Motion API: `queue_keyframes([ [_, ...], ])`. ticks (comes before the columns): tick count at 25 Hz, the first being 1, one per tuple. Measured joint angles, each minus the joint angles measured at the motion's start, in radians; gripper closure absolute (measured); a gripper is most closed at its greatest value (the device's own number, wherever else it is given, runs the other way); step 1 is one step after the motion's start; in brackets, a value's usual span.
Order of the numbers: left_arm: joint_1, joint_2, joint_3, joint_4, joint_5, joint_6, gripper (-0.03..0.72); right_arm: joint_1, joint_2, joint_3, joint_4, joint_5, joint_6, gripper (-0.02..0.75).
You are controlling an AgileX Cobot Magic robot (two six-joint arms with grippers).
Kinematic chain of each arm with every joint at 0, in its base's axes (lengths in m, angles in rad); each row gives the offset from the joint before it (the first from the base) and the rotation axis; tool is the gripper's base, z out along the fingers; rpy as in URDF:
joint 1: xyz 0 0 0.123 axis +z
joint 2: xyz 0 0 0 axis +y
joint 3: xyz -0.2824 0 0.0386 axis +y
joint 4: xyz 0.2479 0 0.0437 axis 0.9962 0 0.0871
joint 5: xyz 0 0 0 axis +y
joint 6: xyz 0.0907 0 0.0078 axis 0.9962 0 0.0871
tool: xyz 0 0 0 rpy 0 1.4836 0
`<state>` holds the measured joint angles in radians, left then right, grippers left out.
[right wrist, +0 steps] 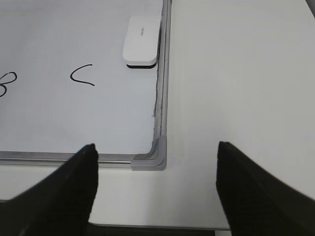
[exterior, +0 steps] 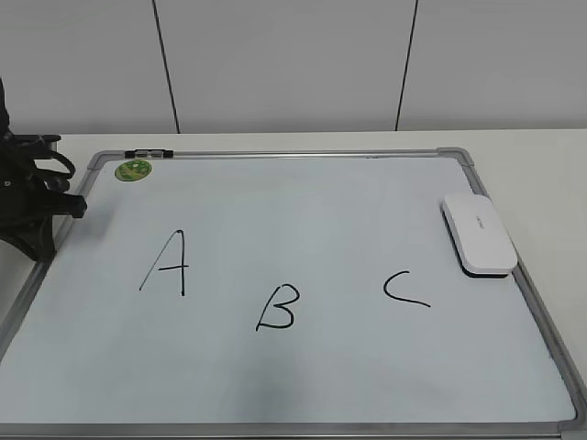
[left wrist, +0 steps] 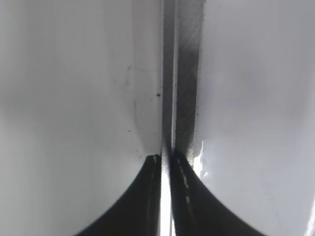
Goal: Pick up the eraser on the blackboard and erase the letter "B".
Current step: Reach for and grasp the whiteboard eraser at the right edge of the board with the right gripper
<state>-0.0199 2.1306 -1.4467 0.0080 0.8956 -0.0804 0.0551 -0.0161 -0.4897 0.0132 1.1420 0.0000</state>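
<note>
Lying flat on the white table (exterior: 532,151), the whiteboard (exterior: 303,376) fills most of the ext. view; grey frame, rounded grey corners.

L gripper (left wrist: 166,156): parked over the board's left frame rail, per the L wrist cam. Both fingers pressed together, only a thin sliver of light between them, nothing held. In the ext. view the L arm (exterior: 27,197) sits at the board's left edge, well apart from all letters.

R gripper (right wrist: 156,160): jaws spread wide, empty. Hangs over bare table just outside the board's near right corner piece (right wrist: 152,158), which shows between the two fingers. R arm not seen in the ext. view.

Eraser (exterior: 478,233): white block w/ thin black base, resting on the board against the right frame rail. From the R gripper it lies straight ahead, further up the same rail, well apart (right wrist: 141,40). Untouched.

Letters, black marker, all whole: "A" (exterior: 168,263) nearest the L gripper; letter "B" (exterior: 277,308) mid-board, ahead and left of the R gripper, only partly in the R wrist cam (right wrist: 7,83); "C" (exterior: 404,290) between B and eraser.

Green magnet (exterior: 134,170) and a black marker (exterior: 149,153) at the far left corner, just beyond the L arm.
</note>
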Motion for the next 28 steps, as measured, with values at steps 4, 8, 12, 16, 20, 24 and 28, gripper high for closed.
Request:
queue_keyframes([
  [4,0.0,0.0,0.0,0.001,0.0,0.0,0.664,0.0,0.0,0.0,0.004,0.0,0.0,0.183],
  [8,0.0,0.0,0.0,0.001,0.0,0.0,0.664,0.0,0.0,0.0,0.012,0.0,0.0,0.183],
  [12,0.0,0.0,0.0,0.002,0.0,0.0,0.664,0.0,0.073,-0.013,0.015,-0.027,0.0,0.183],
  [16,0.0,0.0,0.0,0.002,0.0,0.0,0.664,0.0,0.316,-0.054,0.034,-0.142,0.0,0.183],
  [20,0.0,0.0,0.0,0.0,0.0,0.0,0.664,0.0,0.573,-0.121,0.071,-0.21,0.0,0.183],
  [24,0.0,0.0,0.0,0.0,0.0,0.0,0.664,0.0,0.796,-0.196,0.17,-0.223,-0.063,0.183],
  [28,0.0,0.0,0.0,-0.001,0.0,0.0,0.664,0.0,1.022,-0.294,0.273,-0.223,-0.105,0.183],
])
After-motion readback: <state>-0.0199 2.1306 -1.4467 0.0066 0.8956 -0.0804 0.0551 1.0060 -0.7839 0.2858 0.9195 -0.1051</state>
